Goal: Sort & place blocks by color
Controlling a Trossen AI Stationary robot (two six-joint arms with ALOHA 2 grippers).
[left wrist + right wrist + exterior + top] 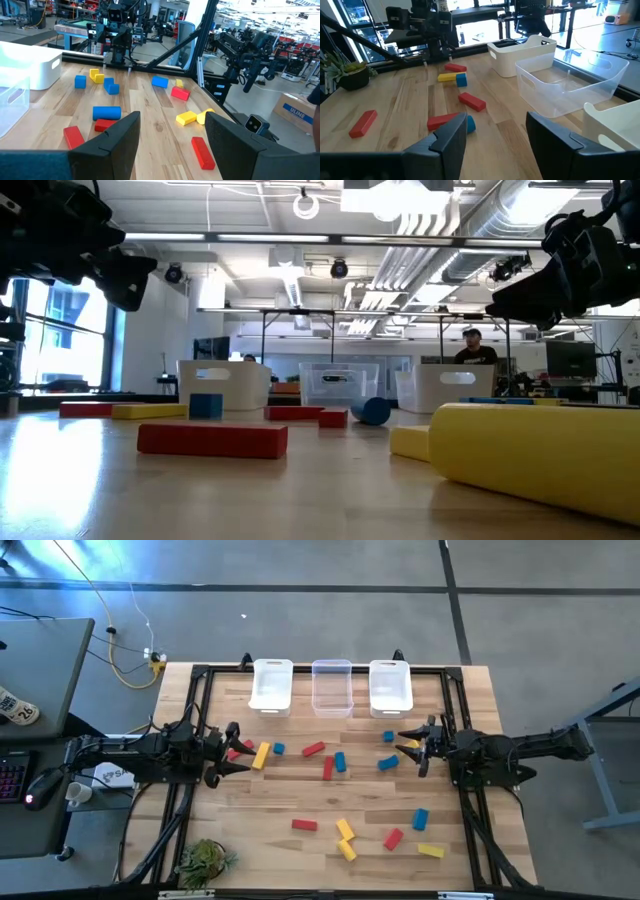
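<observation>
You have smooth, solid-coloured blocks (340, 762), mostly bars, scattered on the plank-grained wooden table (270, 802) from centre to 5 o'clock, three glossy plastic bins (331, 686) empty at 12 o'clock, left gripper (240, 752) and right gripper (405, 741) fingers spread, holding nothing.

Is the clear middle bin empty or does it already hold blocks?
Empty: the clear middle bin shows only its bare floor; the blocks all lie on the table.

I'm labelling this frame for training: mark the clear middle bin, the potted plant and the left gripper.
clear middle bin (332, 700), high view, its floor.
potted plant (205, 860), high view, its leaves.
left gripper (238, 748), high view, midway between its open fingertips.
</observation>
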